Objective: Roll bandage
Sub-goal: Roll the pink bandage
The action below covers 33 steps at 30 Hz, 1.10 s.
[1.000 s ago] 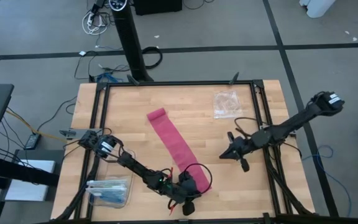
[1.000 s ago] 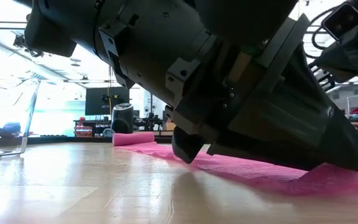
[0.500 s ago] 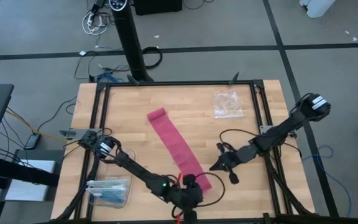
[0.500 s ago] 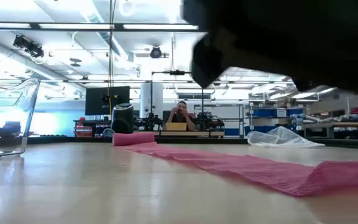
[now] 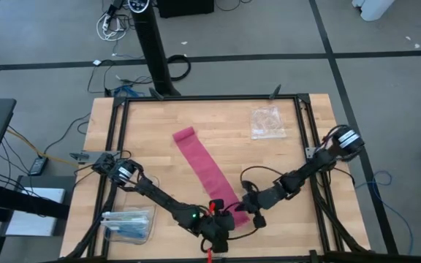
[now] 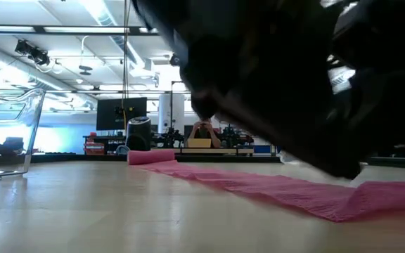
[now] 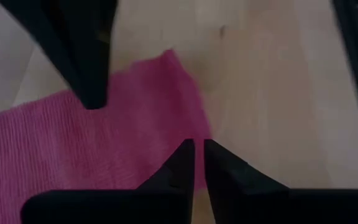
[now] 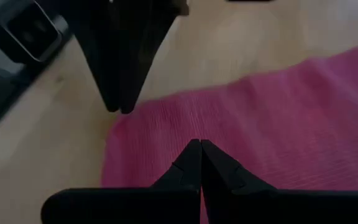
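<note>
A: Edges first. What room do I have around the bandage (image 5: 207, 170)?

B: It lies flat, a diagonal strip across the middle of the worktop (image 5: 152, 139). Bare wood on both long sides of it. Its far end has a small rolled bit, well clear of the black frame rail (image 5: 210, 98). Its near end sits close to the worktop's front edge, and both arms crowd in there.

A: Anything else near the bandage?

B: Clear plastic bag (image 5: 266, 121) well off toward the far right corner. Clear box with blue contents (image 5: 129, 223) well apart from it at the front left edge. Neither touches it.

A: Left claw?

B: Left claw (image 5: 223, 221) is right at the near end of the bandage. In my left wrist view the fingers (image 7: 180, 163) stand almost together, a thin gap between them, tips at the strip's end edge. I can't tell whether fabric is pinched.

A: Right claw?

B: Right claw (image 5: 244, 208) is just beside the same end, on its right side, facing the left one. Clenched, nothing in it. In my right wrist view its tips (image 8: 199, 155) hang over the pink fabric near the end corner.

A: Low view?

B: Blocked at the upper right by dark arm. Bandage (image 6: 273, 191) runs flat along the worktop, near end slightly humped.
</note>
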Tool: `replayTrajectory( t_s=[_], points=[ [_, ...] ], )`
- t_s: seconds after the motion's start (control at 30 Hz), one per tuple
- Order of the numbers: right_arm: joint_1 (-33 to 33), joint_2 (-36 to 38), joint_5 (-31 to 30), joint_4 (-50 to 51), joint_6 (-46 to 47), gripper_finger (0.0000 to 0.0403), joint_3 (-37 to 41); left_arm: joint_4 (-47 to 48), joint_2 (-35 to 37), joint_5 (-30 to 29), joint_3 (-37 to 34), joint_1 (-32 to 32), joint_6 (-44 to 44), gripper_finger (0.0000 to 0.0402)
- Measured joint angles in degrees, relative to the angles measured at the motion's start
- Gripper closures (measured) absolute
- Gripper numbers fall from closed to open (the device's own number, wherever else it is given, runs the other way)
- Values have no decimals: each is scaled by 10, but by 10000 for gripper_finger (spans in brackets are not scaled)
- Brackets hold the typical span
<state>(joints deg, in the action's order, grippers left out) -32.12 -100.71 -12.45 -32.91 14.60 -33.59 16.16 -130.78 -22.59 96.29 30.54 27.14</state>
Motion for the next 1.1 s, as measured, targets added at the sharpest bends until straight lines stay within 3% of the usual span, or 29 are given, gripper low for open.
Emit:
replayTrajectory(
  t_s=[0.37,0.6,0.83,1.1],
  points=[
    [3,-49,-2,-13,24,403,-14,-32,-1,34,-2,-5,-22,389],
    [3,-49,-2,-12,24,403,-14,-26,-1,-13,-2,-8,-25,389],
    [3,-50,-2,-11,24,403,-14,-38,-18,53,-2,-13,-13,390],
    [5,-50,1,-11,23,403,-13,-47,-18,55,-2,3,3,390]
  ],
)
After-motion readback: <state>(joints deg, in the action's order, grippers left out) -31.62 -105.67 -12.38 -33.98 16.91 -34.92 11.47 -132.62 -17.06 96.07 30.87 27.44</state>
